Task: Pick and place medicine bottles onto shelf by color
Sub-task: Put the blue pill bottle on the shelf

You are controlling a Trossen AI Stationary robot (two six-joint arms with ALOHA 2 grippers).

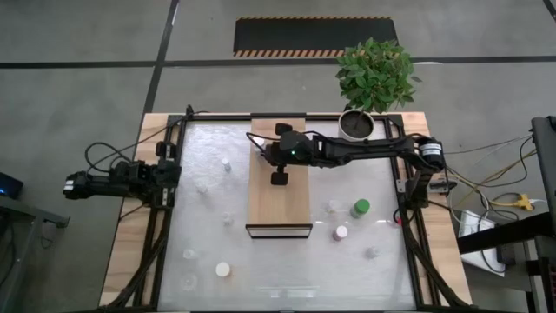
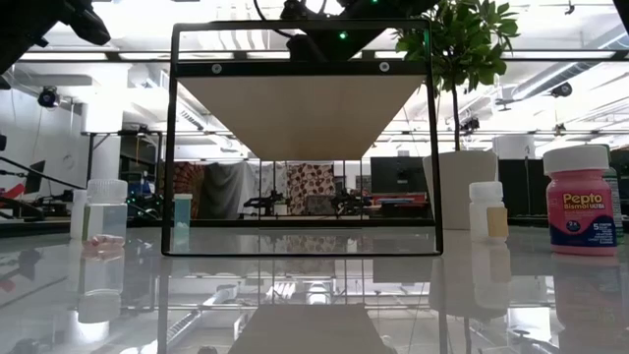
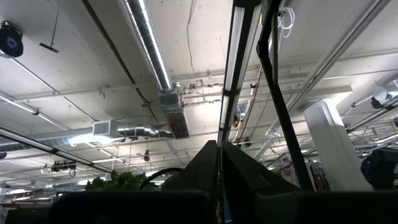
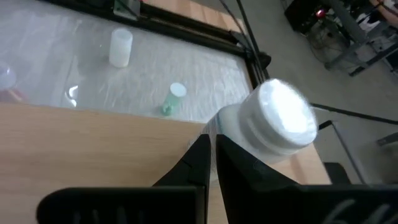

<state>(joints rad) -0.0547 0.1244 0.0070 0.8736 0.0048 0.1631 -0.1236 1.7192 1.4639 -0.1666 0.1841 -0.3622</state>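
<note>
We see the shelf [image 1: 280, 193] lying lengthwise at the middle of the tabletop [image 1: 382, 261], its dark front edge toward the near edge. The right arm reaches across from the right edge, and the right tool [image 1: 280, 177] hangs over the shelf's far half with its fingers [image 4: 198, 163] pressed together, clamped on nothing. In the right wrist view a white-capped bottle [image 4: 273, 121] sits just beside those fingers; it seems to stand on the shelf's far end, though the blur leaves us unsure. The other bottles are scattered on the tabletop on both sides of the shelf: a green-topped one [image 1: 360, 208] and a pink one [image 1: 340, 233] on the right, and a white cap [image 1: 223, 270] near the near left corner. The left tool [image 1: 76, 185] waits past the left edge, fingers [image 3: 208, 171] together, holding nothing. A plant [image 1: 375, 76] stands at the far right corner.
</note>
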